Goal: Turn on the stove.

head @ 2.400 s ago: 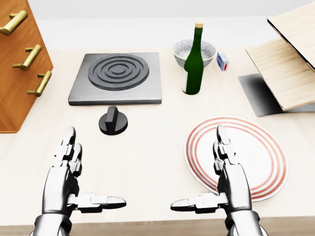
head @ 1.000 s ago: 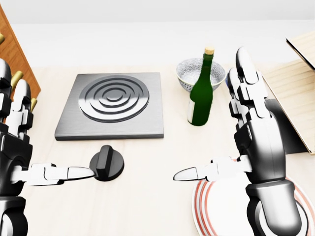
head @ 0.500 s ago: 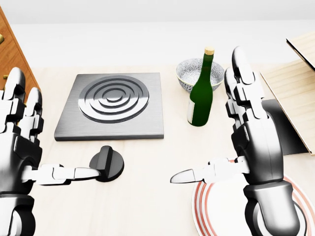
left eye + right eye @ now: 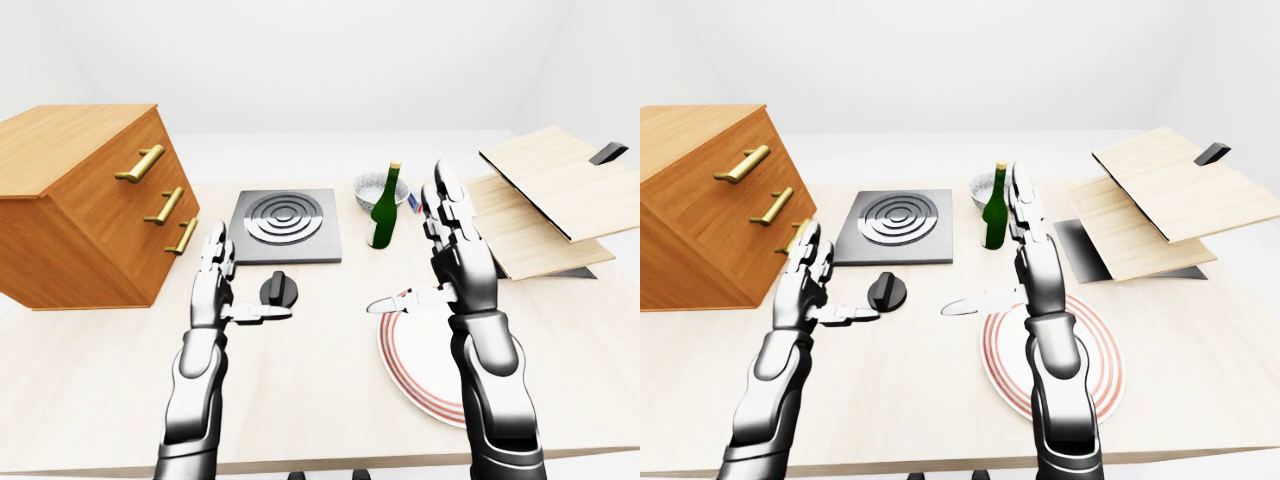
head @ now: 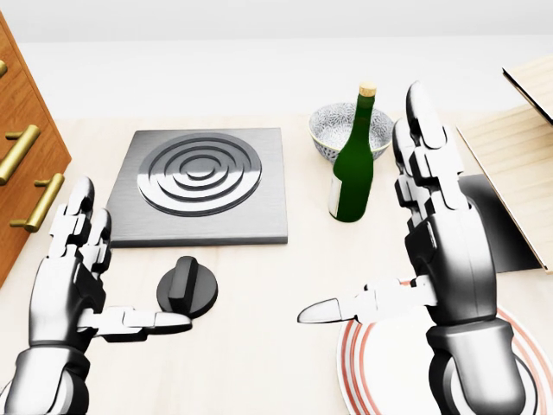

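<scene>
Across the left-eye view, a pale wooden tabletop carries a square grey stove plate with raised concentric rings, and just below it in the picture sits the round black control knob with a raised bar across its top. A wooden drawer chest with brass handles stands at the left, a dark green glass bottle and a pale patterned bowl sit right of the stove, and a white plate with red rings lies at lower right beneath the right hand, which is raised, fingers spread and holding nothing. Looking down in the head view, the left hand is also spread wide, its thumb reaching toward the knob's lower left edge; whether it touches is hard to tell. That knob looks rigid, smooth and fixed to the table, so it should not lift but only rotate; the upright bar is the natural place to pinch, thumb on one flat side and fingers on the other, since the smooth round skirt would probably slip. From the right-eye view, the layout reads the same, with stacked light wooden boards at the right, well apart from the knob.
</scene>
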Robot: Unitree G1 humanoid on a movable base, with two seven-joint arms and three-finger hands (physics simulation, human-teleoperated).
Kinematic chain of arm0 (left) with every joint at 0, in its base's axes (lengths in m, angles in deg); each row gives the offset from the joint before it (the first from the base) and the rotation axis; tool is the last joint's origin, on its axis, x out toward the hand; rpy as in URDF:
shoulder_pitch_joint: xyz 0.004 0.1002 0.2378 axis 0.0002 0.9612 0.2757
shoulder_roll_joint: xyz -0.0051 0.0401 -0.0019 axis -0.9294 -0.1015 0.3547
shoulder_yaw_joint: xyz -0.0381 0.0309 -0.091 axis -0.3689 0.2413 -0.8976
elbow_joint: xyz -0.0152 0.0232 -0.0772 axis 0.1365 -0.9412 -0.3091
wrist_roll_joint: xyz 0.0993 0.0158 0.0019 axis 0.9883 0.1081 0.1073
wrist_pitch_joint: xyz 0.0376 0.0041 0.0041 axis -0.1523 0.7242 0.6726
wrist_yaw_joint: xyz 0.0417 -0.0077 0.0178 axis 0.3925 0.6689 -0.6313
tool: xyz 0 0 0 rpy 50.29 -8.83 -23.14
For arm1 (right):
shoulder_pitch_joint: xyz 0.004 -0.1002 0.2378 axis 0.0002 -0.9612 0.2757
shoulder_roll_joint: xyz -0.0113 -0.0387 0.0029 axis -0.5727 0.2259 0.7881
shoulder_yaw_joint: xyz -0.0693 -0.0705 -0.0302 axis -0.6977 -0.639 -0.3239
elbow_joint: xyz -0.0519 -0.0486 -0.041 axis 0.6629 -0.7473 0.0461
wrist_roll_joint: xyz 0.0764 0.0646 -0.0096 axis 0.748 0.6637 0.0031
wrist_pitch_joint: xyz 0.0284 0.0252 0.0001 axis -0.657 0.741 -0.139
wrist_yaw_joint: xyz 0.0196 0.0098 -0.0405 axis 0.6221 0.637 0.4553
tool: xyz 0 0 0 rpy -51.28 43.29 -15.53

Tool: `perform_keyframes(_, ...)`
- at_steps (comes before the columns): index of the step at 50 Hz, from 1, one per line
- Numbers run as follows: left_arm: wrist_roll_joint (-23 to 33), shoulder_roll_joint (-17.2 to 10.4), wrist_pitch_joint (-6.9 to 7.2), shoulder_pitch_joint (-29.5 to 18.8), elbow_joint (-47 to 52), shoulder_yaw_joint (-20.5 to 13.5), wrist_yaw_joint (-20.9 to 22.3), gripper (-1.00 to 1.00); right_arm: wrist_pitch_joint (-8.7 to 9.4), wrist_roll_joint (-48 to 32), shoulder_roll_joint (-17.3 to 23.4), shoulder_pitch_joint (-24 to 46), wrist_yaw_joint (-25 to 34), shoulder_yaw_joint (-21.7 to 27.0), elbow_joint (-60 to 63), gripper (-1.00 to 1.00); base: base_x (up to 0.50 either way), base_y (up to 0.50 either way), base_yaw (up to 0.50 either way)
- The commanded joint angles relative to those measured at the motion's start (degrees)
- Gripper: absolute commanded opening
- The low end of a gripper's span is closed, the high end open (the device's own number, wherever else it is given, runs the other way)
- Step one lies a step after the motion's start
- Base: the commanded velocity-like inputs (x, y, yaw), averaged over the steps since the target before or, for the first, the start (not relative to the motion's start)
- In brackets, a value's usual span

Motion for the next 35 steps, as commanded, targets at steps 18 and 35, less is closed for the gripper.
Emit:
perform_keyframes(18,3.5,0.2,-1.86,1.4,-7.8,1.4,0.6,1.0,0.0,-0.1,0.0,0.7,0.0,-0.1,0.2,1.0,0.0,0.0,0.0)
perform_keyframes(35,6.8,1.3,-5.42,1.4,-13.3,4.2,1.2,1.0,0.0,-0.2,0.0,0.2,0.1,-0.3,-0.3,1.0,0.0,0.0,0.0)
